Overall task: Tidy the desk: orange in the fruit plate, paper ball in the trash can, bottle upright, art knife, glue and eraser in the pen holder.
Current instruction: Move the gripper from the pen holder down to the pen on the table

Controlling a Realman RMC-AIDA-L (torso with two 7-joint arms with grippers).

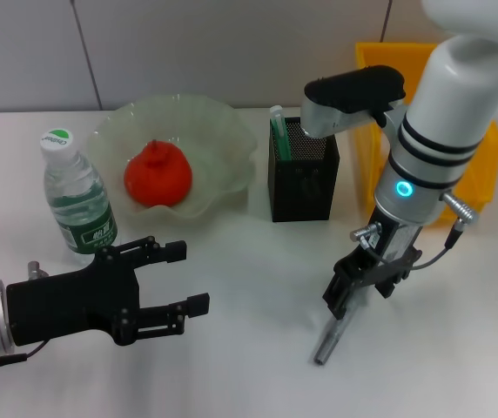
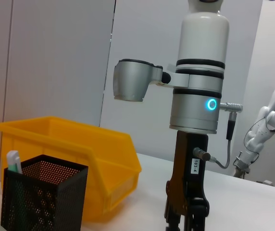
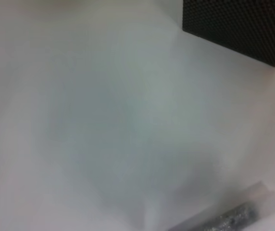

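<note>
Plainly, taking the pen holder (image 1: 304, 171) as the landmark:

Hidden or unclear: the paper ball and eraser show in no view; the trash can's (image 1: 484, 165) inside is blocked by the right arm; the pen holder's mesh hides all but the top of what stands in it.

Art knife (image 1: 329, 338): a slim grey metallic bar in front of the pen holder, lying slanted on the white table (image 1: 249, 366), its upper end under the right gripper's fingers. In the right wrist view only a blurred glittery grey stretch of it (image 3: 224, 219) shows, cut off at the edge.

Right gripper (image 1: 353, 292): pointing down in front of the pen holder, at the knife's upper end; its fingers are open, not clamped on the bar. The left wrist view cuts the fingertips off.

Left gripper (image 1: 175, 279): raised over the table, well to the left and in front of the pen holder, fingers spread wide, holding nothing.

Glue (image 1: 279, 131): a thin green stick with a white end, standing in the pen holder's left rear corner.

Orange (image 1: 157, 172): red-orange, bumpy top, resting in the fruit plate (image 1: 223, 131), which sits just left of the pen holder.

Bottle (image 1: 77, 196): upright, white cap, green label, left of the plate.

Trash can: bright yellow, just right of and behind the pen holder.
</note>
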